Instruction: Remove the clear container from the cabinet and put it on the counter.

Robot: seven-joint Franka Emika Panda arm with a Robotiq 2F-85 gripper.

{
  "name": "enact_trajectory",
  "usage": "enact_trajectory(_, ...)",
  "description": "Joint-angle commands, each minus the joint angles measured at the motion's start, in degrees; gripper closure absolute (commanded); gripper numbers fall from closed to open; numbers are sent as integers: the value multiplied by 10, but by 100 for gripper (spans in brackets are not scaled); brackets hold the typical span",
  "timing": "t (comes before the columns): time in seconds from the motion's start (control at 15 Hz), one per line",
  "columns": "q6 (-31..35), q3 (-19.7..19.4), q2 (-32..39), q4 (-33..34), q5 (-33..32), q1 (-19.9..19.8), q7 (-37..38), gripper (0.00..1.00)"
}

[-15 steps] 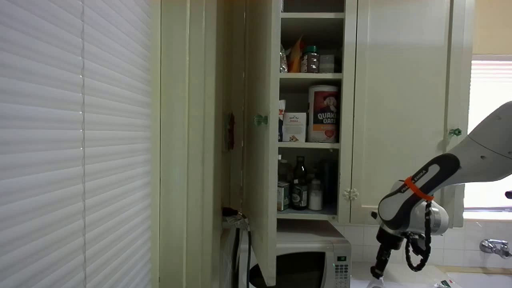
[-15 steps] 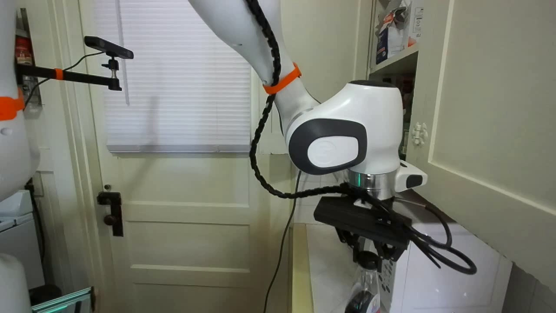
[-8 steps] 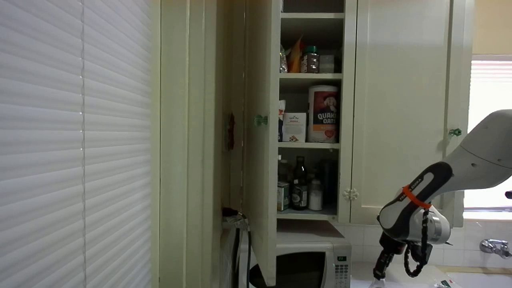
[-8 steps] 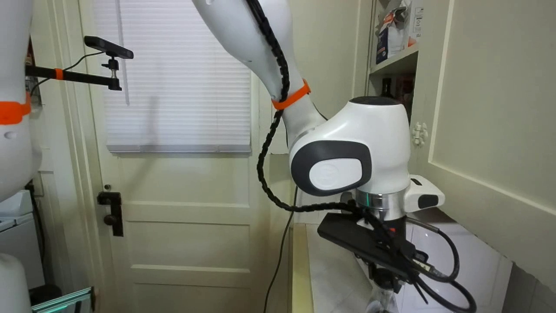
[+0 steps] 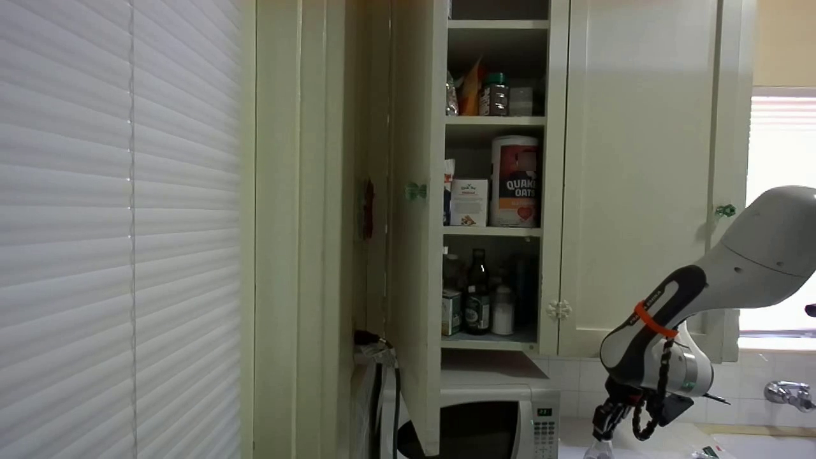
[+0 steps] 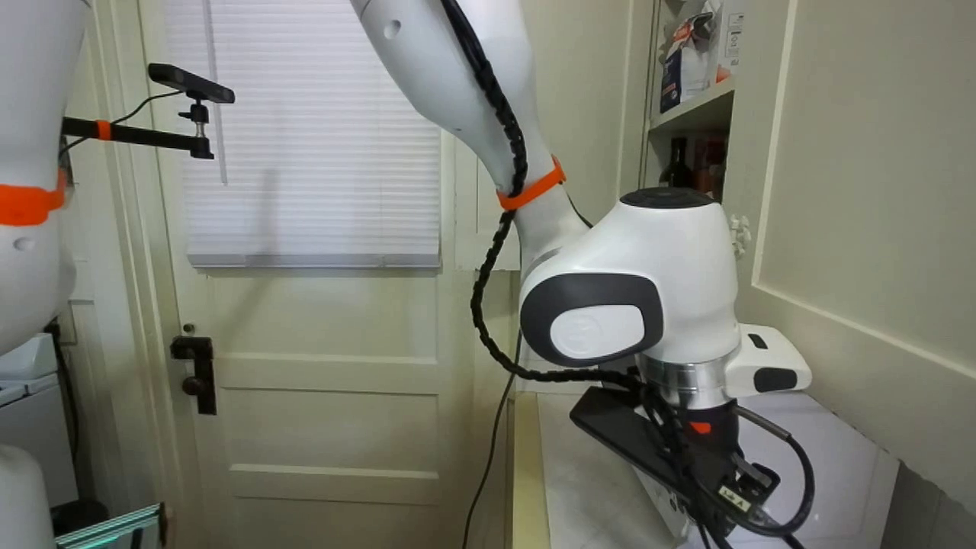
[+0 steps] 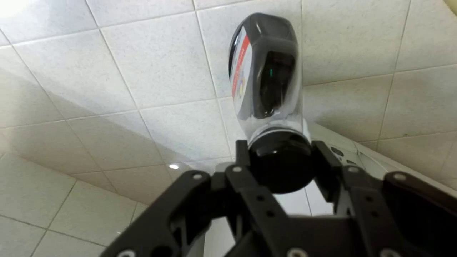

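The clear container [image 7: 266, 71] has a black lid, a red-striped label and dark contents. In the wrist view my gripper [image 7: 281, 157] is shut around the lid, one finger on each side. In an exterior view the gripper [image 5: 602, 435] points down with the top of the clear container [image 5: 599, 450] below it; the container's base is cut off there. The pale counter [image 6: 583, 488] lies below and beside the gripper; whether the container touches it I cannot tell. The cream-white cabinet [image 5: 495, 121] stands open, its door [image 5: 414, 274] swung out.
A white microwave [image 5: 545, 398] stands under the cabinet, close to the arm. Oats [image 5: 515, 182], a white box [image 5: 469, 203] and bottles [image 5: 477, 299] stand on the shelves. A faucet [image 5: 789, 395] is at the right. The cabinet door [image 6: 862, 198] hangs near the wrist.
The arm has moved lower in both exterior views and the wrist has turned and tilted. The container went down with the gripper and has left one exterior view at the bottom.
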Motion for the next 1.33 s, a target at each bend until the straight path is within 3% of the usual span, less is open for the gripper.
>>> enact_trajectory(0.0, 4, 5, 8, 15, 22, -5, 20, 27)
enact_trajectory(0.27, -13, -5, -4, 16, 8, 2, 43, 1)
enact_trajectory(0.47, -63, -22, -33, 3, -15, 19, 74, 0)
enact_trajectory(1.0, -178, 5, -82, -20, -38, 15, 141, 0)
enact_trajectory(1.27, -230, -14, -153, -55, -128, 34, 254, 0)
